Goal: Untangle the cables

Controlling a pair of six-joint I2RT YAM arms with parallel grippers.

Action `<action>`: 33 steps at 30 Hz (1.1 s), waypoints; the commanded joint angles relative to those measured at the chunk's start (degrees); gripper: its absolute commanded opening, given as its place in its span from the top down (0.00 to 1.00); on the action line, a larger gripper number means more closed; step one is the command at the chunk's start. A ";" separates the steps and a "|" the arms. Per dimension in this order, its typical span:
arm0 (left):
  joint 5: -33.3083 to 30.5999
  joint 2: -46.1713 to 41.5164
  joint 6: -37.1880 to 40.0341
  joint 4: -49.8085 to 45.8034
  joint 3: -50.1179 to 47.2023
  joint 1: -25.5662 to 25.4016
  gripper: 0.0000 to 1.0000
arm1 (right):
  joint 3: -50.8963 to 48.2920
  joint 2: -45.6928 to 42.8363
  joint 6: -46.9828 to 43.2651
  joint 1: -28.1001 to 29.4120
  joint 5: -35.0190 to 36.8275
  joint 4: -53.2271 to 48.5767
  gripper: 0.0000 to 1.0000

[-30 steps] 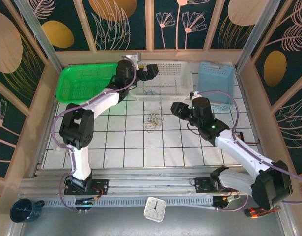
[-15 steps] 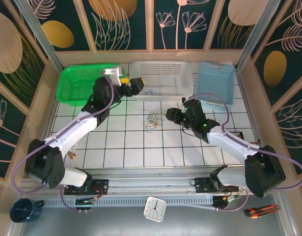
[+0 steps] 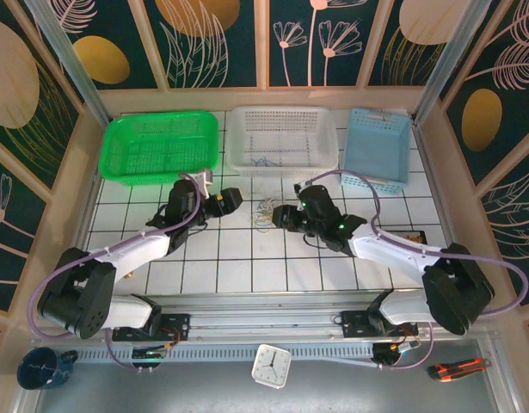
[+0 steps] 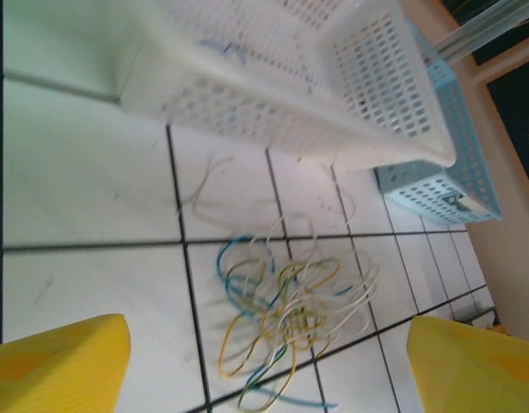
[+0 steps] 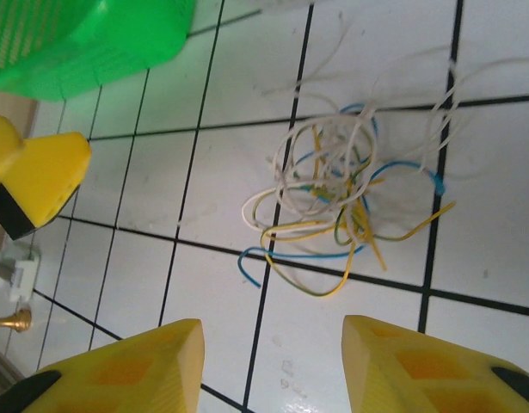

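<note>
Cables [image 5: 333, 211] lie heaped, curling in every direction.

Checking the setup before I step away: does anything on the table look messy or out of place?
Yes. A knotted clump of white, blue and yellow wires lies loose on the tiles, just in front of the white basket, outside every basket.

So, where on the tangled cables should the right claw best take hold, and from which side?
Probably at the loose blue end trailing from the cables on the side facing the right claw, not the dense middle. It lies flat on the tiled table and sticks out from the other strands, so come down from above, jaws straddling it crosswise.
</note>
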 commanded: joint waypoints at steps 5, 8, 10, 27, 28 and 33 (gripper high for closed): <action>2.01 2.27 -0.31 6.18 -3.87 -2.93 0.32 | 3.56 5.81 0.66 1.96 3.80 2.23 0.55; 1.66 4.59 -0.69 7.56 -3.82 -4.16 0.32 | 5.85 8.40 -0.26 1.86 5.31 1.17 0.51; 1.57 5.45 -1.59 8.17 -3.85 -4.46 0.31 | 7.91 10.58 -0.75 1.54 6.09 -0.05 0.48; 0.25 4.20 -3.73 8.03 -3.16 -4.70 0.28 | 11.79 21.74 -0.20 -2.84 10.27 -0.17 0.85; 0.25 3.90 -3.69 7.87 -3.07 -4.70 0.28 | 9.57 20.18 0.31 -2.88 10.39 0.40 0.91; 0.76 2.90 -3.85 7.57 -2.42 -4.72 0.28 | -1.73 10.94 4.09 -2.79 12.38 2.45 0.95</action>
